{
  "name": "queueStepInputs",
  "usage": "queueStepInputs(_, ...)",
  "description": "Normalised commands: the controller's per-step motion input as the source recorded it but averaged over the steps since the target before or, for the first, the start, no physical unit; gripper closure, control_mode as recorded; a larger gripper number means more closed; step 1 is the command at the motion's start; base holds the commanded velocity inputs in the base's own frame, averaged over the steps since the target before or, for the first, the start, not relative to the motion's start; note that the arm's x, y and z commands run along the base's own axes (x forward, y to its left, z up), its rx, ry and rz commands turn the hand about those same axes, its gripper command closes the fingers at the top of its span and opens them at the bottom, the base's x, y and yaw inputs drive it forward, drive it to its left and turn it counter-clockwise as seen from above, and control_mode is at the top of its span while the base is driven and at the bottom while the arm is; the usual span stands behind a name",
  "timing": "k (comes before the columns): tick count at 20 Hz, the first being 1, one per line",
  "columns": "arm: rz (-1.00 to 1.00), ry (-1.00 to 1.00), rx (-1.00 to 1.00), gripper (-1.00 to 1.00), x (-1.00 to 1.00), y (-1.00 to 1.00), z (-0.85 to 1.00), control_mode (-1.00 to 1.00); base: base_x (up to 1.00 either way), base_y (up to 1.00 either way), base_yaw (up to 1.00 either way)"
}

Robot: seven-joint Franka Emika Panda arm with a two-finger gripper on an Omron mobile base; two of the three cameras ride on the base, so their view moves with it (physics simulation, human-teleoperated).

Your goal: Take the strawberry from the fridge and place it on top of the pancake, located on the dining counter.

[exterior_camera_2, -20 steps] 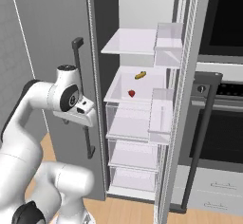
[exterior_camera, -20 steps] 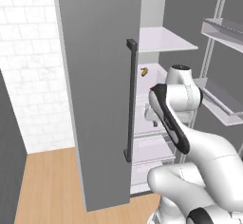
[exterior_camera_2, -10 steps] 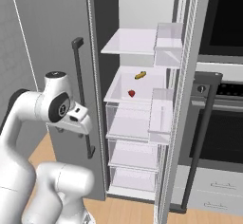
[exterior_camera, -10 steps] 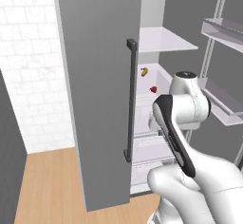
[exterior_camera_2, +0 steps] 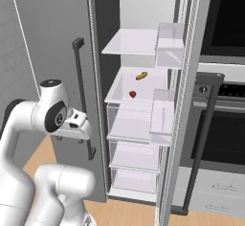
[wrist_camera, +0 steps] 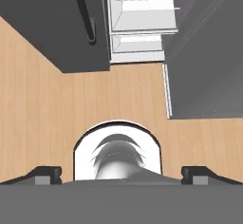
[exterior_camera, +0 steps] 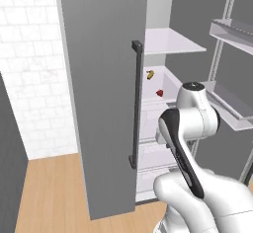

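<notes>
Red little strawberry [exterior_camera_2: 132, 94] is sitting on the middle shelf [exterior_camera_2: 119, 92] of the open fridge [exterior_camera: 99, 79], near the front, with a small yellow banana thing [exterior_camera_2: 141, 76] further back on the same shelf. The right door is swung wide, so nothing's blocking it.

The arm is folded up in front of the fridge, well apart from the berry, and the hand is aimed down at the wooden floor [wrist_camera: 57, 99] and the bottom drawers [wrist_camera: 142, 20]. Jaws [wrist_camera: 121, 173] are spread all the way, holding nothing.

My guess on handling: it's tiny, light and soft, so it'll bruise or squirt out if squeezed hard. Best bet looks like pinching it gently across the fat middle, coming in from the front of the shelf, since the pointy end would probably slip. Easy to nudge it away too, being that small.
</notes>
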Motion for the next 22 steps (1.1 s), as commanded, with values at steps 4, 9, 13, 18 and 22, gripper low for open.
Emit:
queueStepInputs(4, 0.0, 0.0, 0.0, -1.0, 0.01, 0.0, 0.0, -1.0, 0.0, 0.0, 0.0)
queueStepInputs(9, 0.0, 0.0, 0.0, -1.0, 0.19, 0.0, 0.0, 1.0, 0.2, 0.0, 0.0)
queueStepInputs(13, 0.0, 0.0, 0.0, -1.0, 0.0, 0.0, 0.0, 1.0, 0.46, -0.04, 0.01)
queueStepInputs(18, 0.0, 0.0, 0.0, -1.0, 0.0, 0.0, 0.0, 1.0, 0.1, -0.17, 0.0)
queueStepInputs(22, 0.0, 0.0, 0.0, -1.0, 0.0, 0.0, 0.0, 1.0, 0.04, -0.49, 0.0)
